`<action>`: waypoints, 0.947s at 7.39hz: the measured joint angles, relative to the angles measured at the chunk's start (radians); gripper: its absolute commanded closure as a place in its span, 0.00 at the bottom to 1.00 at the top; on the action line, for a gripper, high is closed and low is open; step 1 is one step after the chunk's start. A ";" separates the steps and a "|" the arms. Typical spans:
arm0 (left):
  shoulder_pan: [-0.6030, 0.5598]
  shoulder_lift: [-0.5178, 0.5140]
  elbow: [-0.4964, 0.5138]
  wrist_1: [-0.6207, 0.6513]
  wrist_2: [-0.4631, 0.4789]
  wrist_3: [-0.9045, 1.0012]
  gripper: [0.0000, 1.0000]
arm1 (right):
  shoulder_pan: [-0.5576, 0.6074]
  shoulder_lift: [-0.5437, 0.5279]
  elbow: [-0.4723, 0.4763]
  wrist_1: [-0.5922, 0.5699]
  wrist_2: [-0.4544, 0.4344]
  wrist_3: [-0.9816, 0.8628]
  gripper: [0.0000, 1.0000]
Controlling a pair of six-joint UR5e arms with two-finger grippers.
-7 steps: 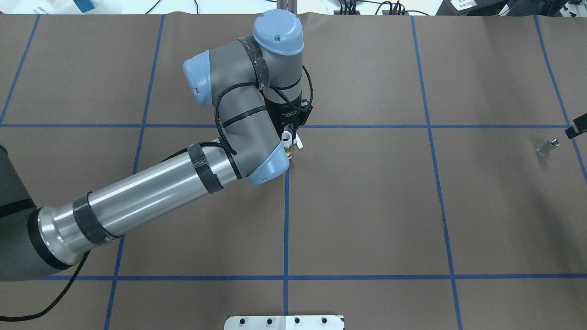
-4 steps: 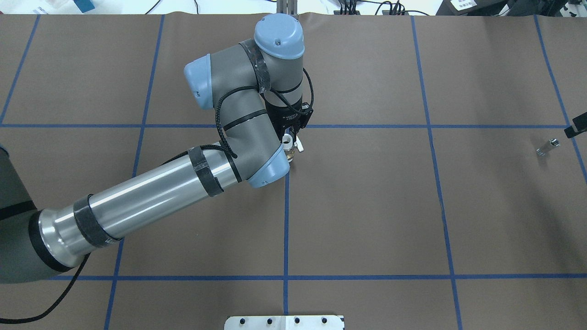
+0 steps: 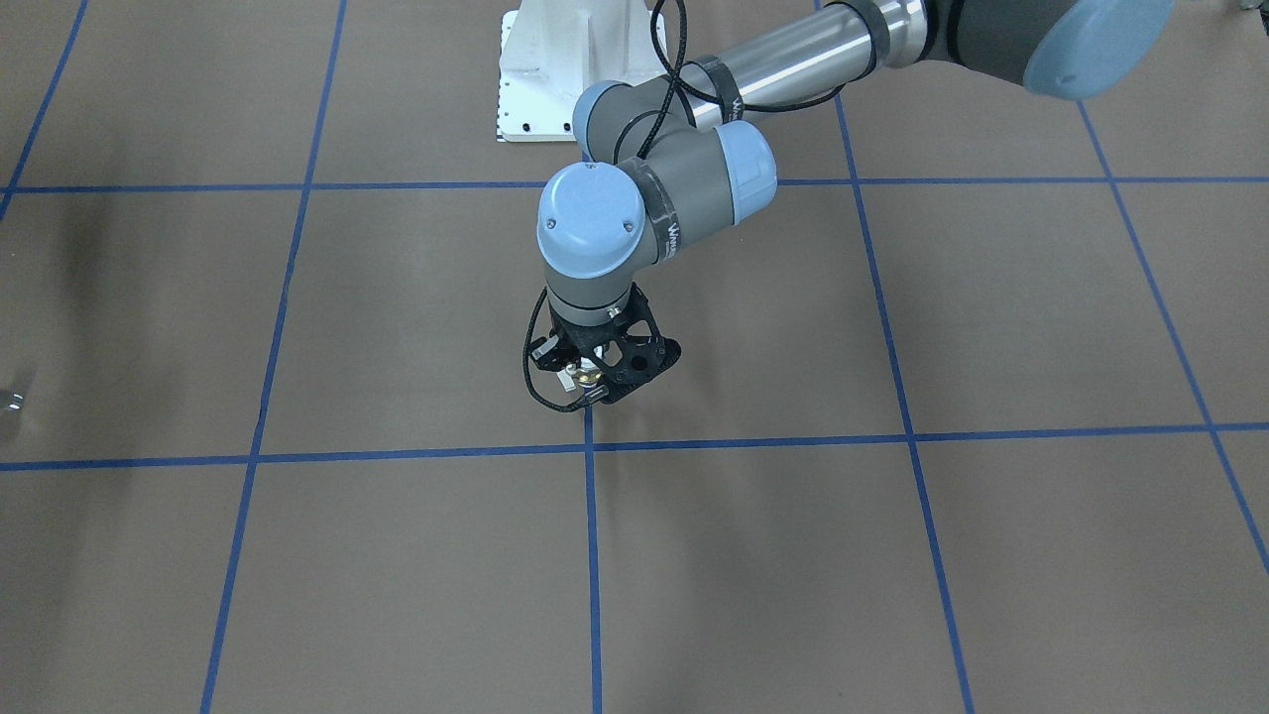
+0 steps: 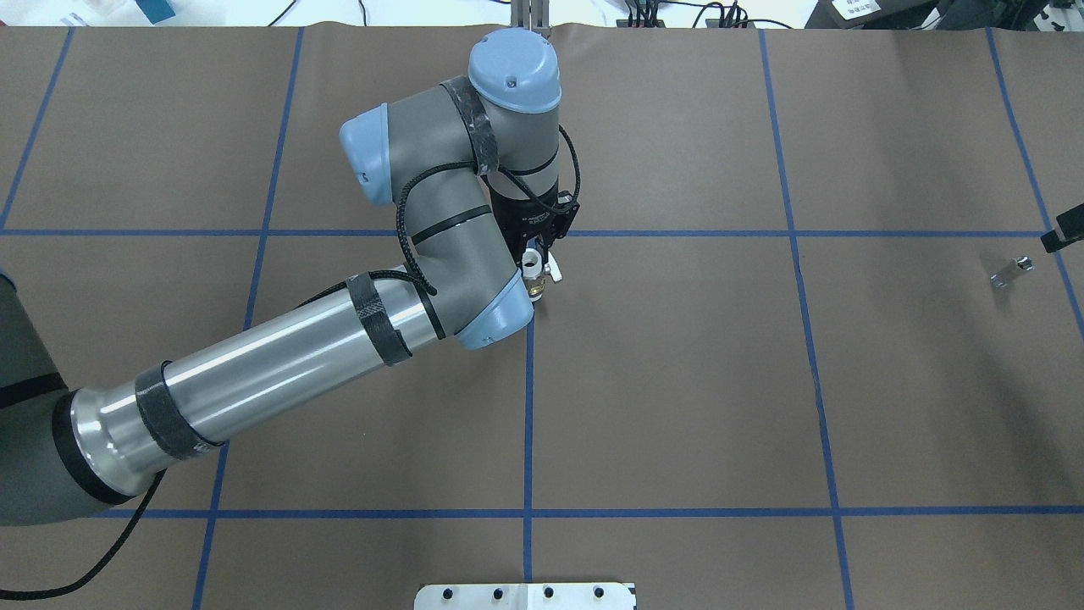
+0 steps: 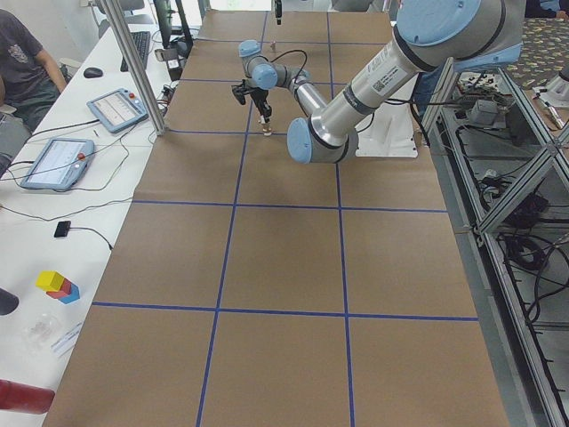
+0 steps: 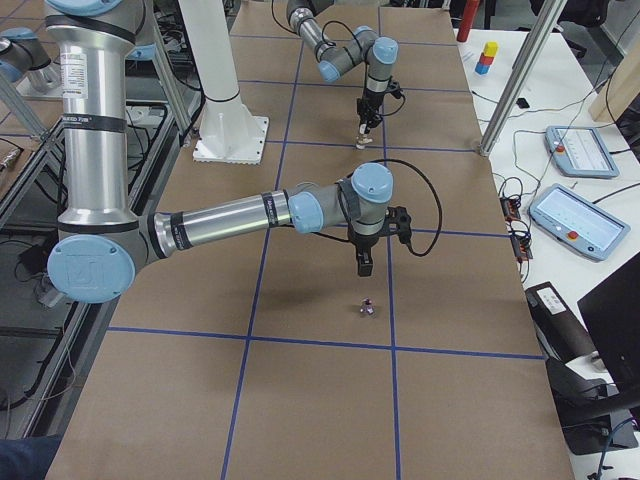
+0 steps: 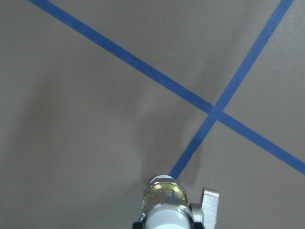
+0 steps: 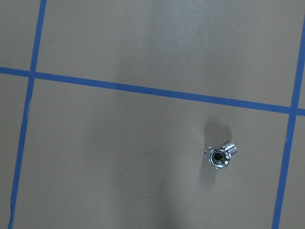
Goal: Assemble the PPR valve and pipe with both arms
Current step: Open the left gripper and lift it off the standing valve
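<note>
Left gripper [image 3: 595,377]: clamped on the PPR valve [image 4: 531,264], which it holds roughly upright, brass part low, just on the robot's side of the tape cross [image 3: 589,444]. Far right of that cross the pipe [image 4: 1012,273] rests on the table [image 4: 677,381], well apart from the valve, one open bore facing up. Right gripper [image 4: 1063,237], the nearer one, hangs just beyond the pipe. The frame edge cuts it off, so its opening cannot be judged, and its fingers are absent from the wrist view.

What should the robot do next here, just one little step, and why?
Probably lower the right arm so its jaws straddle the pipe. The pipe lies alone on the table, below those jaws and untouched, while the jaws of the left arm already grip the PPR valve.
</note>
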 measured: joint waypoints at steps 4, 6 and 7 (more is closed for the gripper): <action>-0.015 0.026 -0.081 0.012 -0.004 0.010 0.00 | -0.011 0.011 -0.019 0.000 -0.008 0.002 0.01; -0.036 0.162 -0.318 0.036 -0.008 0.064 0.00 | -0.027 0.085 -0.131 0.011 -0.027 0.001 0.01; -0.050 0.234 -0.447 0.070 -0.007 0.121 0.00 | -0.041 0.127 -0.216 0.047 -0.050 0.001 0.01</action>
